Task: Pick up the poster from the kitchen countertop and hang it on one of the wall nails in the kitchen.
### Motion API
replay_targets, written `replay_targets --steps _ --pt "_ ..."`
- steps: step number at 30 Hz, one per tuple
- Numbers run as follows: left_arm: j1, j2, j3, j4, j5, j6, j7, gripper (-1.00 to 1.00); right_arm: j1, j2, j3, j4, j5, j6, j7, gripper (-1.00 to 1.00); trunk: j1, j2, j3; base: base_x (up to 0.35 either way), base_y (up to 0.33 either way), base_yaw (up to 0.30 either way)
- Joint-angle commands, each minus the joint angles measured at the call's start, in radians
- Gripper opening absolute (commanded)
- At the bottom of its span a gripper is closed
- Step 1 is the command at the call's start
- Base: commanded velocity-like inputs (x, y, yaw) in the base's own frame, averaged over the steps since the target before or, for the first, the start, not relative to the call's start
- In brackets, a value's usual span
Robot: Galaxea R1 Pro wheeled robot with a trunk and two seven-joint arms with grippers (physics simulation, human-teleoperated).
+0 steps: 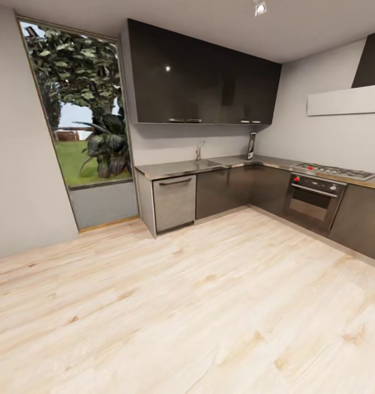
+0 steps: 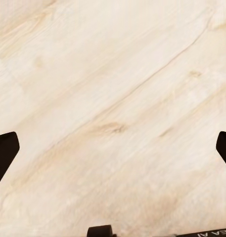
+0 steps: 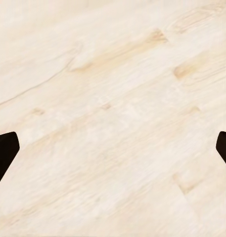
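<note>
A small dark upright poster [image 1: 252,145] with a pale border is seen propped against the wall in the far corner of the steel countertop [image 1: 171,168], right of the sink [image 1: 208,163]. It lies well apart from both claws. The left claw [image 2: 113,148] and right claw [image 3: 113,148] are pointed down at the wood floor [image 1: 209,306], fingers spread wide, nothing held.

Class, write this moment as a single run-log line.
phase: approach | poster: upright at countertop corner | left tool: open, over floor | right tool: open
</note>
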Motion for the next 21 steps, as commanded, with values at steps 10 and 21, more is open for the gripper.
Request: replay_targets --steps 10,21 --pt "0.001 0.0 0.002 -0.001 -0.009 -0.002 0.0 1.0 0.0 0.0 -0.001 0.004 0.001 -0.003 -0.001 1.0 0.001 0.0 -0.001 0.313 -0.177 0.0" --pt "0.001 0.0 0.001 -0.001 -0.009 -0.002 0.0 1.0 0.0 0.0 0.002 0.004 0.001 -0.003 -0.001 1.0 0.001 0.0 -0.001 0.313 -0.178 0.0"
